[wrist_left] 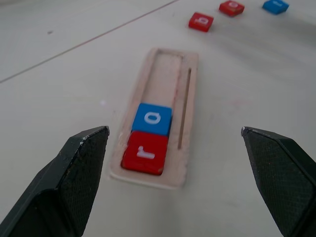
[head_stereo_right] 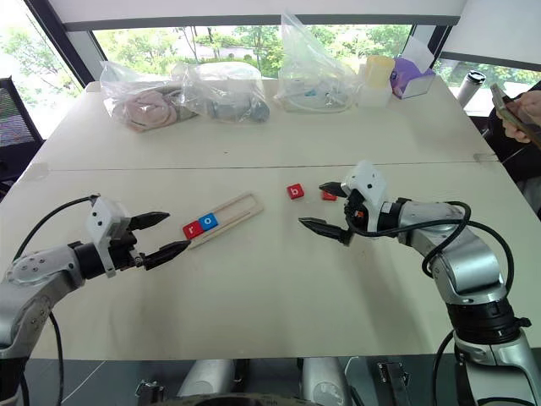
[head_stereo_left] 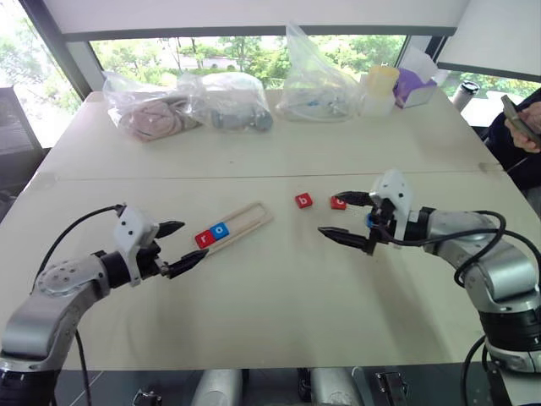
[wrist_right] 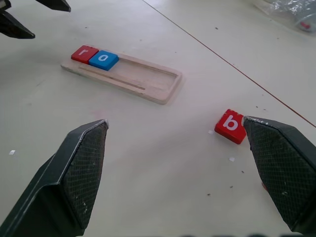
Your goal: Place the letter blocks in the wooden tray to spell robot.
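Note:
The wooden tray (head_stereo_left: 247, 216) lies slantwise on the table, left of centre. At its near end sit a red r block (head_stereo_left: 203, 239) and, beside it, a blue o block (head_stereo_left: 220, 229). A red b block (head_stereo_left: 303, 200) lies loose to the tray's right. Another red block (head_stereo_left: 338, 203) is partly hidden behind my right gripper. The left wrist view also shows a loose blue block (wrist_left: 275, 5) further off. My left gripper (head_stereo_right: 179, 230) is open just short of the tray's near end, holding nothing. My right gripper (head_stereo_left: 327, 213) is open and empty above the table beside the b block (wrist_right: 230, 126).
Several clear plastic bags (head_stereo_left: 186, 106) with items, a cup (head_stereo_left: 380, 89) and a purple box (head_stereo_left: 414, 85) line the table's far side. At the right edge a person's hand (head_stereo_left: 524, 127) holds a phone. A seam (head_stereo_left: 169, 176) crosses the table.

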Tool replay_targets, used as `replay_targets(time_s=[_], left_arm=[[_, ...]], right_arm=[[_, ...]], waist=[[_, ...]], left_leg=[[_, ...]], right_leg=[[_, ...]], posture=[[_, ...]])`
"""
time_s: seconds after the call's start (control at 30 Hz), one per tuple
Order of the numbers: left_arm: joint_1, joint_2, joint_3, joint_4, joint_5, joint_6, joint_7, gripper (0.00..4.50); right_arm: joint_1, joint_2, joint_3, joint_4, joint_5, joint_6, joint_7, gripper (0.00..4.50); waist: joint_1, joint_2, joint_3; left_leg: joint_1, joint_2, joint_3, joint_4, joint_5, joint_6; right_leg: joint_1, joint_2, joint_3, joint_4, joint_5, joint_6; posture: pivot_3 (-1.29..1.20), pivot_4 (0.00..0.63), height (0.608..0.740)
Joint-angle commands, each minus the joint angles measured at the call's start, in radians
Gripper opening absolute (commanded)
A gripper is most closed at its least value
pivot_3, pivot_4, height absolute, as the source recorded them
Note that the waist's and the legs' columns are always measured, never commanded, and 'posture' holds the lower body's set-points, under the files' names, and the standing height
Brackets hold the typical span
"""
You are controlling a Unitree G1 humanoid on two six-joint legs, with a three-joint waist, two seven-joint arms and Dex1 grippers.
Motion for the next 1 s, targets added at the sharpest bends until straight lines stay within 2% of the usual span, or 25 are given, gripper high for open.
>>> replay_targets(time_s=[0.03, 0.4, 1.0], left_arm=[[-0.046, 0.011, -0.038, 0.089, 0.047, -0.093, -0.075, 4.50], [-0.183, -0.021, -0.136, 0.300, 0.123, -0.171, -0.170, 4.50], [-0.312, -0.111, -0.220, 0.614, 0.285, -0.424, -0.183, 4.50]], right_arm=[[0.011, 0.015, -0.007, -0.057, 0.013, -0.007, -0.021, 4.46], [0.052, 0.029, -0.003, -0.108, 0.016, 0.004, -0.061, 4.46], [0.081, 0.015, -0.003, -0.149, 0.008, 0.018, -0.089, 4.46]], waist=[[0.003, 0.000, 0.000], [-0.001, 0.000, 0.000], [0.001, 0.000, 0.000]], left_leg=[[0.000, 0.000, 0.000, 0.000, 0.000, 0.000], [0.000, 0.000, 0.000, 0.000, 0.000, 0.000], [0.000, 0.000, 0.000, 0.001, 0.000, 0.000]], right_leg=[[0.000, 0.000, 0.000, 0.000, 0.000, 0.000], [0.000, 0.000, 0.000, 0.000, 0.000, 0.001], [0.000, -0.001, 0.000, 0.001, 0.002, 0.003]], posture=[[0.00, 0.150, 0.740], [0.00, 0.150, 0.740], [0.00, 0.150, 0.740]])
